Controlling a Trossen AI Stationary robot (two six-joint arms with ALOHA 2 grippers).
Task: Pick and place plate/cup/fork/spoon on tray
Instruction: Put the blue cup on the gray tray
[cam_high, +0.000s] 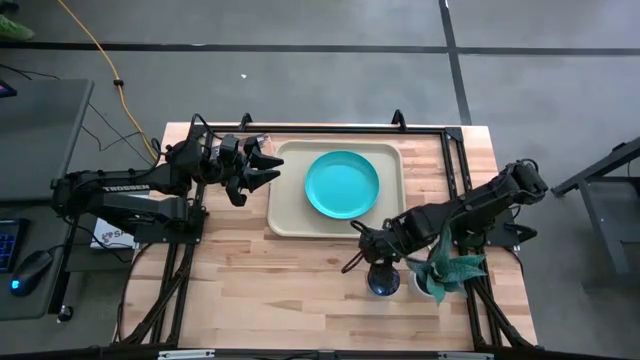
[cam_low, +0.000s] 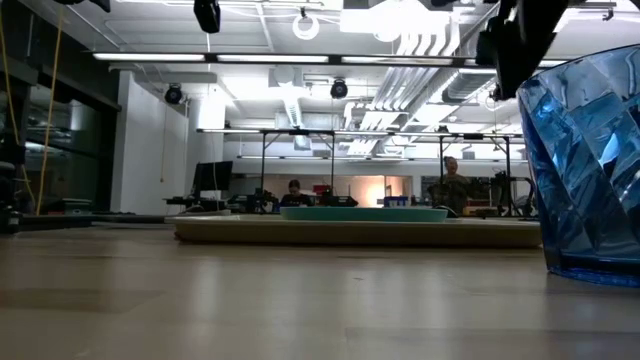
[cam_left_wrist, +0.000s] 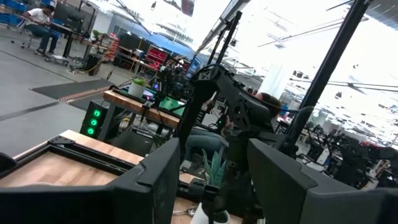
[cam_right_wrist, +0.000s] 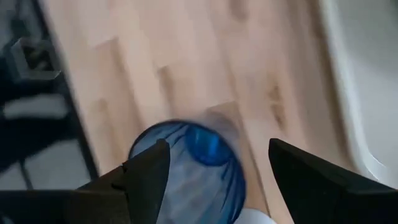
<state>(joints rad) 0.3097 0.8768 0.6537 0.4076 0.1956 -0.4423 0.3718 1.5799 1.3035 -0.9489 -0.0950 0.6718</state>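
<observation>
High view: the right gripper (cam_high: 372, 252) is just above the cup (cam_high: 383, 279), which stands upright on the table beside the white pot (cam_high: 425, 283), outside the tray (cam_high: 290, 222). The plate (cam_high: 342, 184) lies on the tray. The left gripper (cam_high: 268, 166), fingers spread, hovers at the tray's left edge; its arm reads "TROSSEN".

Low view: the cup (cam_low: 588, 170) stands on the wood.

Right wrist view: spread fingers (cam_right_wrist: 146, 177) flank the cup (cam_right_wrist: 189, 171), not touching.
</observation>
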